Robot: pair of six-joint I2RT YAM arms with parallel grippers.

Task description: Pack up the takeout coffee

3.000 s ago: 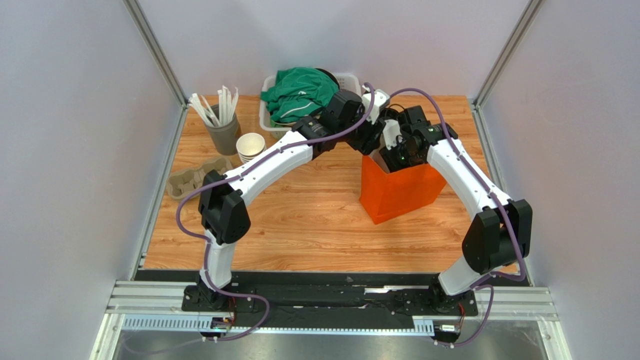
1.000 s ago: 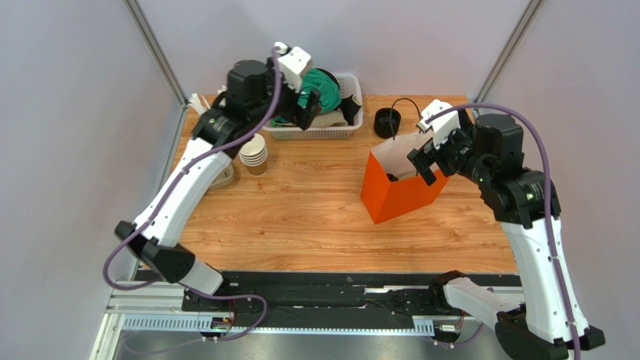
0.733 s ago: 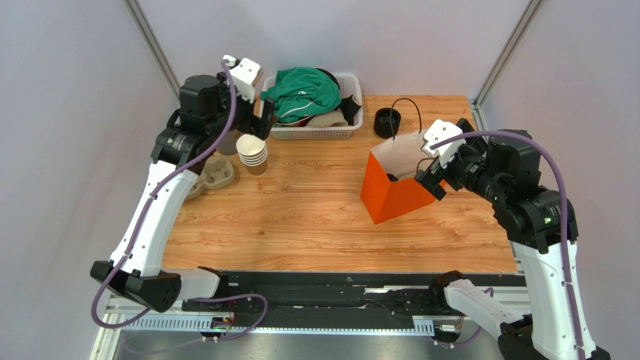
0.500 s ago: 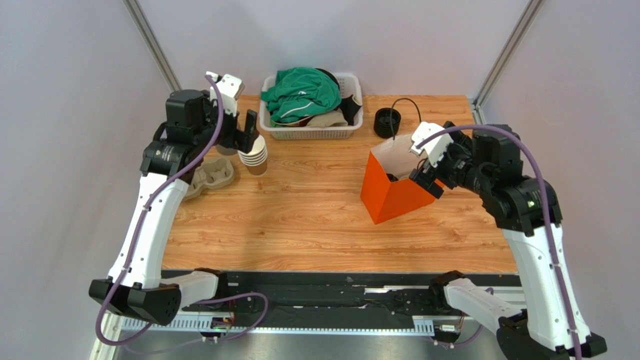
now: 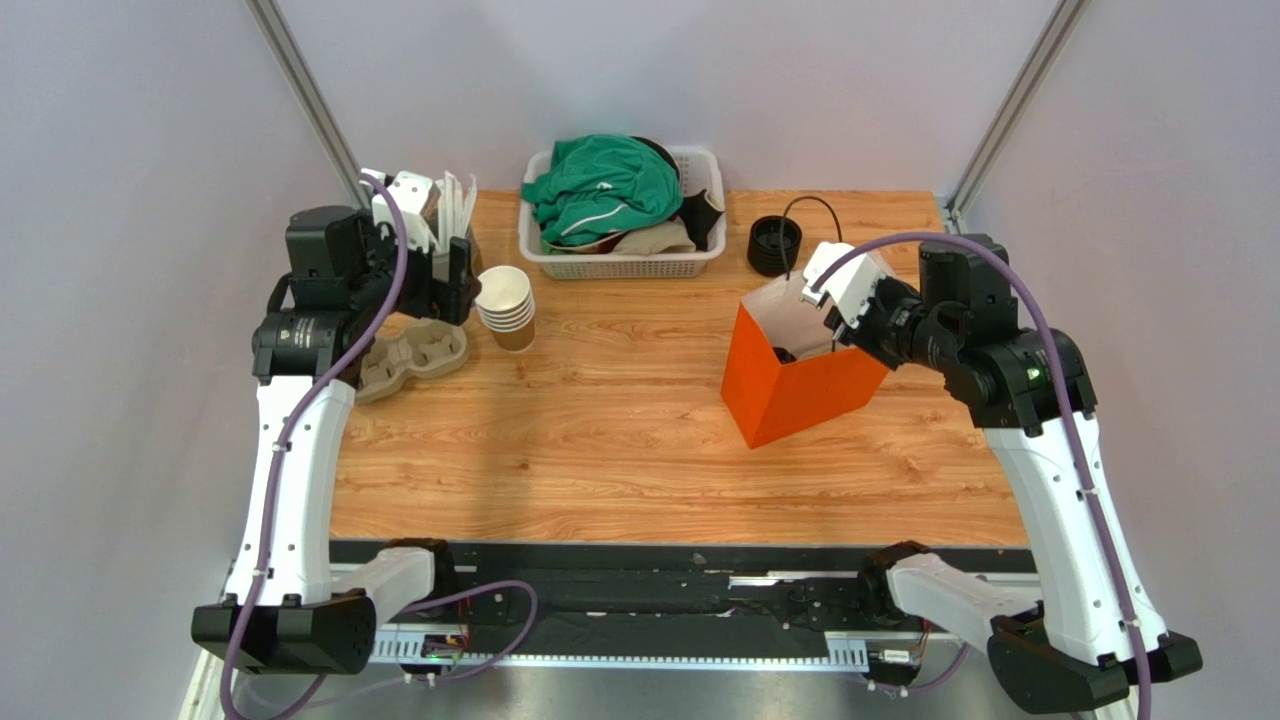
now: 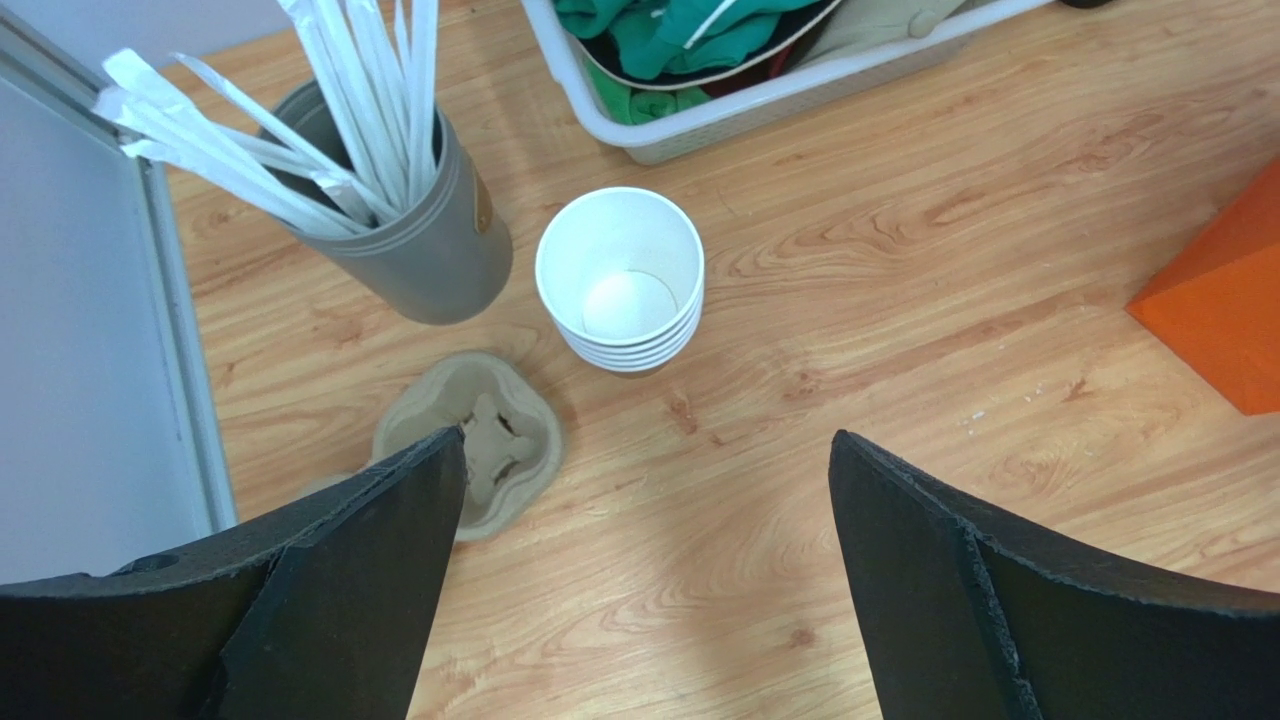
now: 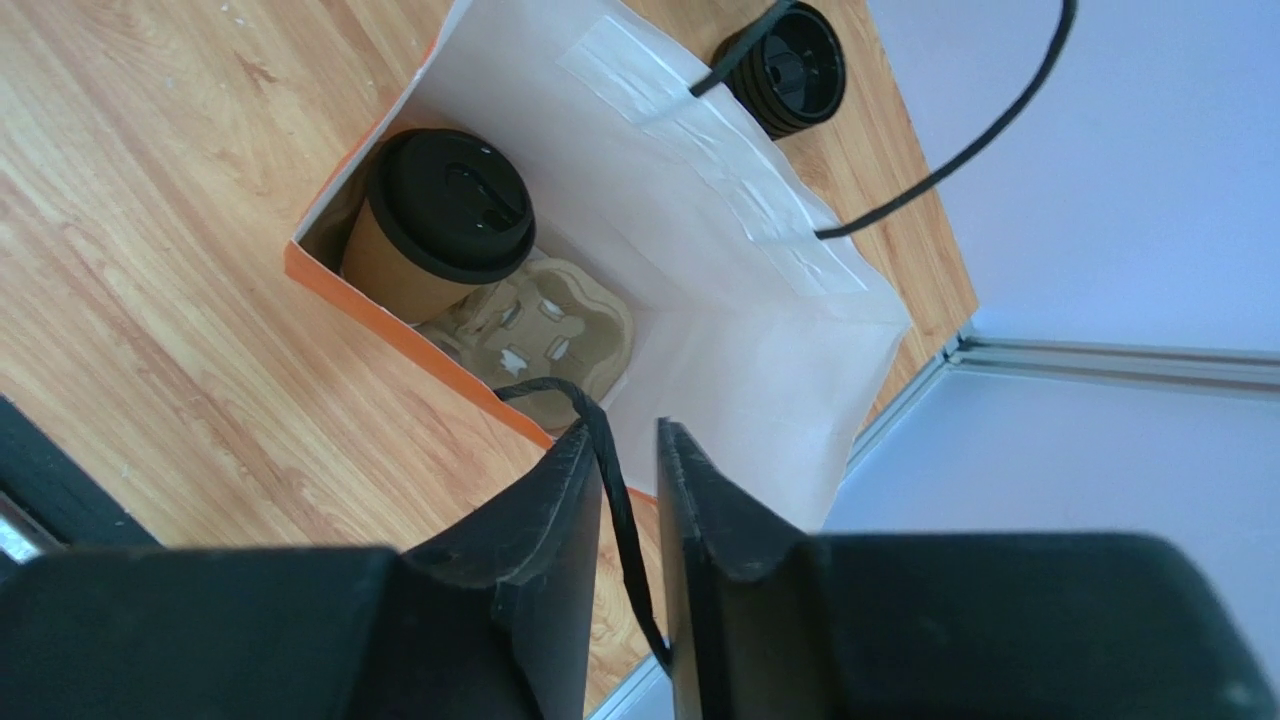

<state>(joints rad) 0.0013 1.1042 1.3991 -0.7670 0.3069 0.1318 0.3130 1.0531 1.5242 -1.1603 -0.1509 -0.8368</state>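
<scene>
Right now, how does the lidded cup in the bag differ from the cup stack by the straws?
The takeout coffee wears a black lid; the stack of paper cups is open-topped, white inside. The takeout coffee is one cup; the stack is several nested. The takeout coffee sits inside the orange paper bag; the stack stands on the table by the straw holder. Both are paper cups.

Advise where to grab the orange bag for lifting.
By a black cord handle, from above. The orange bag stands upright and open with the lidded cup inside; its thin paper walls would likely cave under a side pinch.
</scene>
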